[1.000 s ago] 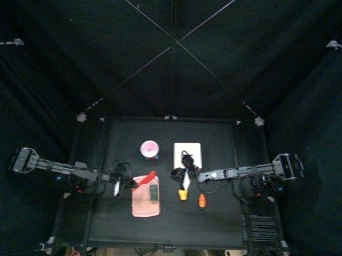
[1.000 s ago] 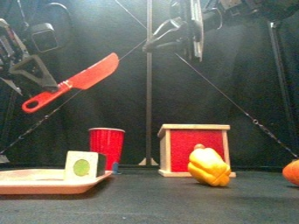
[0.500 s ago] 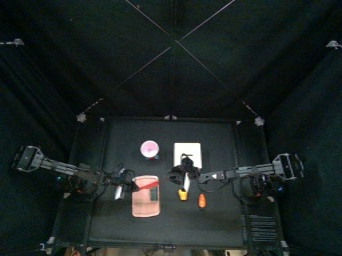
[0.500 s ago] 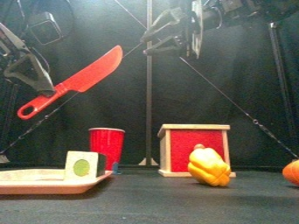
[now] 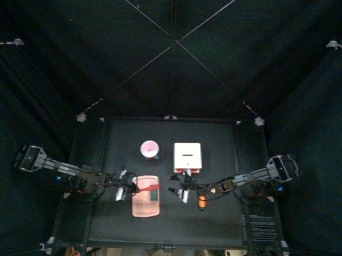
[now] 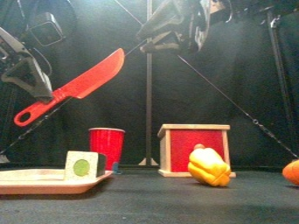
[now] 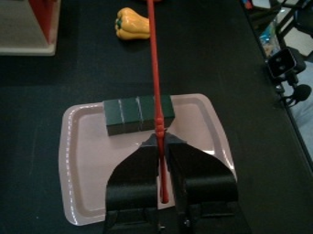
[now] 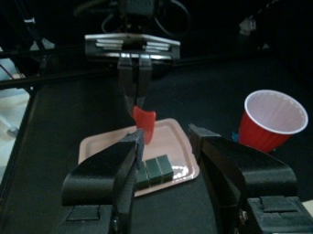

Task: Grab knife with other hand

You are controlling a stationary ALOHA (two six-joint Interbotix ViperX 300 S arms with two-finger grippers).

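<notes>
A red knife hangs slanted in the air over the table's left side, blade tip up. My left gripper is shut on its handle, and in the left wrist view the knife shows edge-on as a thin red line between the jaws. My right gripper is open with nothing between its wide-set jaws. It faces the knife and the left gripper from a short way off. In the front view the right gripper hangs high, to the right of the blade tip and apart from it.
A pink tray at the front left carries a dark green block. A red cup stands behind it. A red wooden box, a yellow pepper and an orange fruit sit to the right.
My right gripper has opened wide. Both arms have shifted toward the table's front, and the knife now slants a little steeper and lower in the left gripper.
</notes>
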